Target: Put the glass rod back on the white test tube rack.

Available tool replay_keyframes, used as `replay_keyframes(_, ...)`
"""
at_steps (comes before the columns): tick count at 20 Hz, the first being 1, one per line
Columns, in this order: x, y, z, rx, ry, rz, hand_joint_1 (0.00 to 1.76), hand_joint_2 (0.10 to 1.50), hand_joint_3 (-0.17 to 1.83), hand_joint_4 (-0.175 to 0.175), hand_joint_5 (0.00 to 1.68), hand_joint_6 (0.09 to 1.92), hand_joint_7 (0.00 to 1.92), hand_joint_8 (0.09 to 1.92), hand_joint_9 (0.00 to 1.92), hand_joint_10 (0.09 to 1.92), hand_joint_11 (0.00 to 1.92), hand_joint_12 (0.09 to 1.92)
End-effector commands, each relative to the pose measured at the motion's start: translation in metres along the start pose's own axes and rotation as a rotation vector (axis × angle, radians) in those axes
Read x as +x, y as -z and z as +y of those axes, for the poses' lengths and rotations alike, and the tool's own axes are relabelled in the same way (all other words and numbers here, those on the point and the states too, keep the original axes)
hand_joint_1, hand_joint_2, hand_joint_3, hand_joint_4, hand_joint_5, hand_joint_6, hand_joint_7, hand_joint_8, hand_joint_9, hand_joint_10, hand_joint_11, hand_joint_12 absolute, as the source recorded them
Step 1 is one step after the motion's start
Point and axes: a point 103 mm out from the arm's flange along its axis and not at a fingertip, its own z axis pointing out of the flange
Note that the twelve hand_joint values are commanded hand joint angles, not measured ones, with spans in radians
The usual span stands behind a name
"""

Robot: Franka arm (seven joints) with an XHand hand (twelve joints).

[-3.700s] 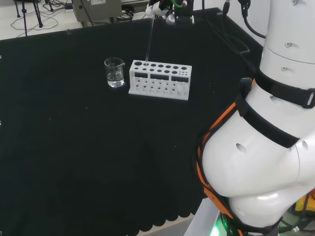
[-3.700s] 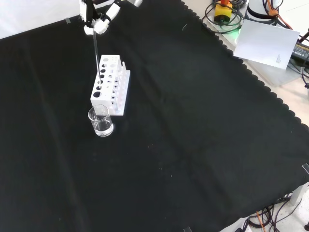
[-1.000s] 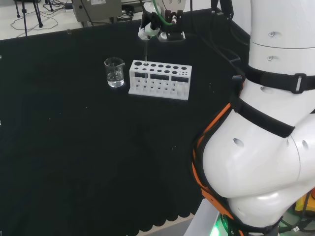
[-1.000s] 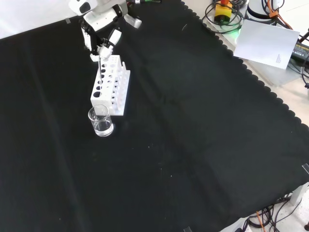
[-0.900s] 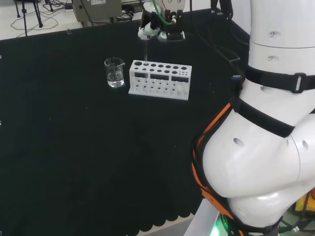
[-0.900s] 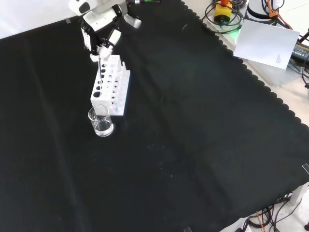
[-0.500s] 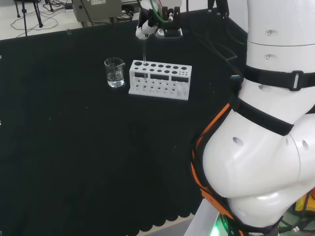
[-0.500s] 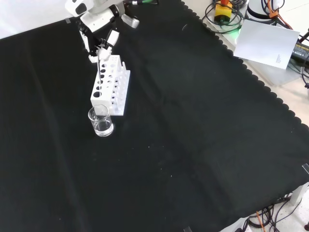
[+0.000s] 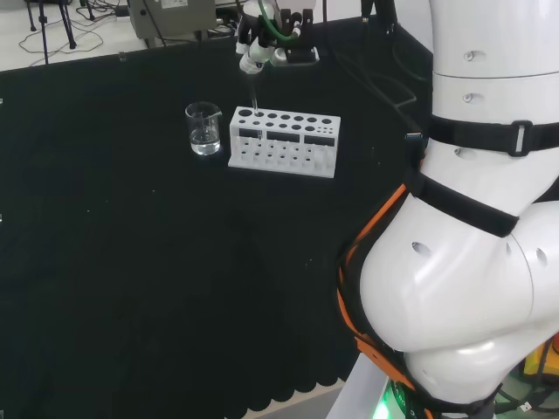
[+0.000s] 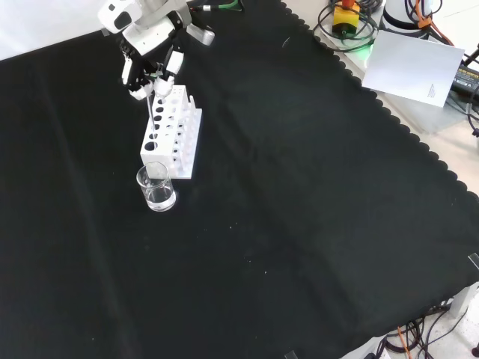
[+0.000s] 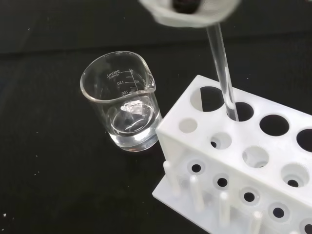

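The white test tube rack [image 9: 284, 140] [image 10: 174, 133] [image 11: 243, 165] lies on the black cloth. A thin glass rod [image 9: 254, 94] [image 10: 152, 112] [image 11: 223, 78] stands nearly upright with its lower end inside a top hole near the rack's beaker end. My hand [image 9: 262, 39] [image 10: 146, 52] [image 11: 190, 9] is above the rack, fingers curled round the rod's top end. The rod leans slightly with the hand. How deep its tip sits in the rack is hidden.
A clear glass beaker [image 9: 203, 129] [image 10: 157, 187] [image 11: 124, 107] stands just off the rack's end nearest the rod. In the head view the arm's white links [image 9: 472, 218] fill the right. Papers and cables [image 10: 412, 60] lie beyond the cloth's scalloped edge.
The hand has come down since 3.7 s ago, sinking the rod into the rack hole. In the last second it has shifted slightly left in both views, tilting the rod's top.
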Motion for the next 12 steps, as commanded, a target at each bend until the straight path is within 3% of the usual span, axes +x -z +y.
replay_keyframes(1,0.001,0.004,-0.001,-0.006,-0.003,-0.003,1.34,0.92,-0.17,-0.175,0.68,0.91,1.07,0.67,1.71,0.69,1.51,0.74)
replay_keyframes(12,-0.001,0.023,-0.012,-0.036,-0.014,-0.006,1.35,0.91,-0.17,-0.175,0.66,0.90,1.03,0.70,1.71,0.70,1.51,0.74)
